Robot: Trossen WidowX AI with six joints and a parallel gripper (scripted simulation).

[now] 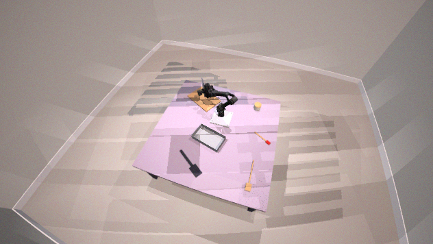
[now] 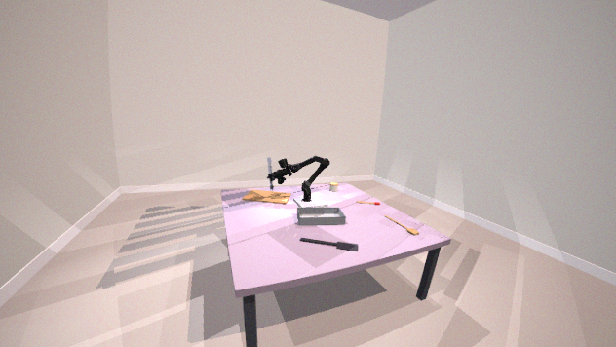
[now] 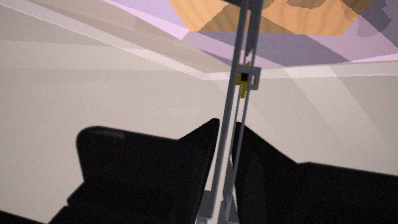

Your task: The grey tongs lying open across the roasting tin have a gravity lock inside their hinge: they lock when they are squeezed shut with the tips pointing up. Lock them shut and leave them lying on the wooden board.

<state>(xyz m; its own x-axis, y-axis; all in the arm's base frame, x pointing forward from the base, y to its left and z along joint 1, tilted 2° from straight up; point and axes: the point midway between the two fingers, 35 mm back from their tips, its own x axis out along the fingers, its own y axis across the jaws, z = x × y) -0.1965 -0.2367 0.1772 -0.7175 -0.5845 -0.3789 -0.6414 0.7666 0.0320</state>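
grasping is shown: one pair of grey tongs [image 1: 202, 82] [image 2: 269, 164] [image 3: 228, 110], clamped in the hand [image 1: 203, 90] [image 2: 271, 176] [image 3: 225, 126], held nearly upright near the wooden board [image 1: 207, 107] [image 2: 253, 196] [image 3: 210, 15]. one roasting tin [image 1: 205, 144] [image 2: 322, 220], borne by the desk [image 1: 233, 147] [image 2: 273, 263] [image 3: 210, 45]. one black spatula [image 1: 195, 170] [image 2: 347, 246], laid flat. lock state: cannot be told.
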